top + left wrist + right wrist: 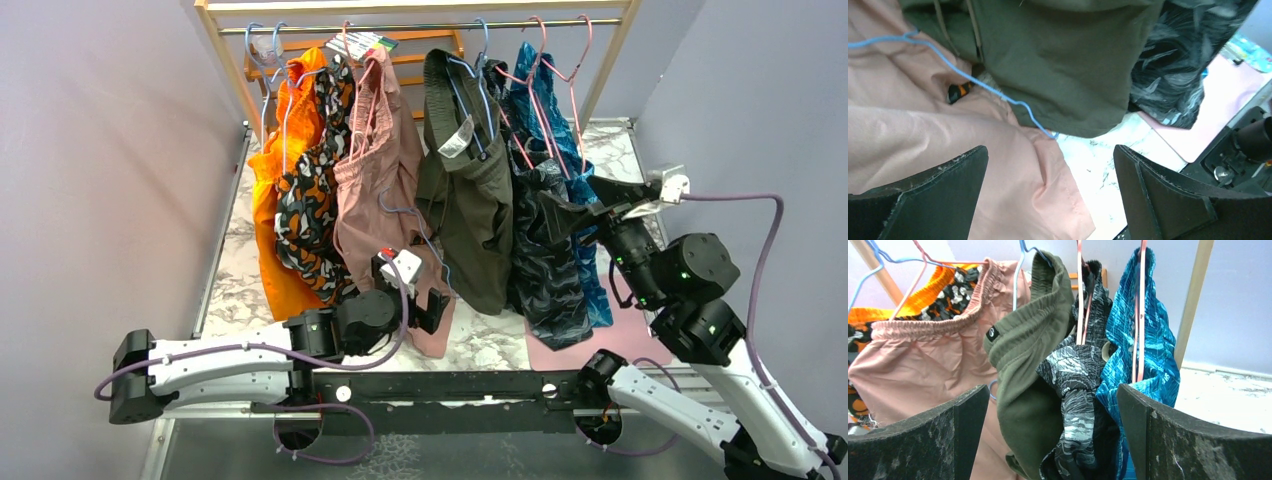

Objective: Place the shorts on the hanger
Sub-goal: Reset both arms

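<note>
The olive-green shorts (465,200) hang from the rail on a light-blue wire hanger (470,85), with the white label (455,140) showing at the waistband. They also show in the left wrist view (1063,65) and the right wrist view (1030,355). A light-blue wire (973,82) runs across the pink cloth to the olive hem. My left gripper (428,300) is open and empty, low by the hems of the pink and olive shorts (1050,165). My right gripper (562,215) is open and empty, facing the olive and grey leaf-print shorts (1050,392).
A wooden rack (610,60) with a metal rail (420,27) holds orange (275,190), orange-black print (310,210), dusty-pink (375,190), dark grey leaf-print (545,250) and blue (560,110) shorts. A pink mat (620,340) lies on the marble table (490,345). Walls stand close on both sides.
</note>
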Motion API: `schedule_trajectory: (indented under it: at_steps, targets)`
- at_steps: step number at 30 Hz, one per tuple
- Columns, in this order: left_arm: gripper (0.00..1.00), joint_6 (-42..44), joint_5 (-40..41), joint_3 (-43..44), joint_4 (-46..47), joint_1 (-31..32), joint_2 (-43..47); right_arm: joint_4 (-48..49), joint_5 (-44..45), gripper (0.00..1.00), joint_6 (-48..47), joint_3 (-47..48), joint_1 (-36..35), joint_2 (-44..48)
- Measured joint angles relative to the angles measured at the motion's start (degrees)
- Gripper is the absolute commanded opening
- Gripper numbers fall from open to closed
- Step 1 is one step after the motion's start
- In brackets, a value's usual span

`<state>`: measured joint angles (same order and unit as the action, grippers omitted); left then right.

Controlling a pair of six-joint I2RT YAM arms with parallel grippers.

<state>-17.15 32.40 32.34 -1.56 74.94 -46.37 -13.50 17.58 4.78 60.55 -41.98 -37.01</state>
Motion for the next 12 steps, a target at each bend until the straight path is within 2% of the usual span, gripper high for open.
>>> schedule_trajectory:
  at_steps: [12]
  targets:
    - [0.99,-13.2,7.4,4.3,-10.3,0.0,-6.6,3.6,-3.1,1.00,-1.3,-2.1,0.0,4.3]
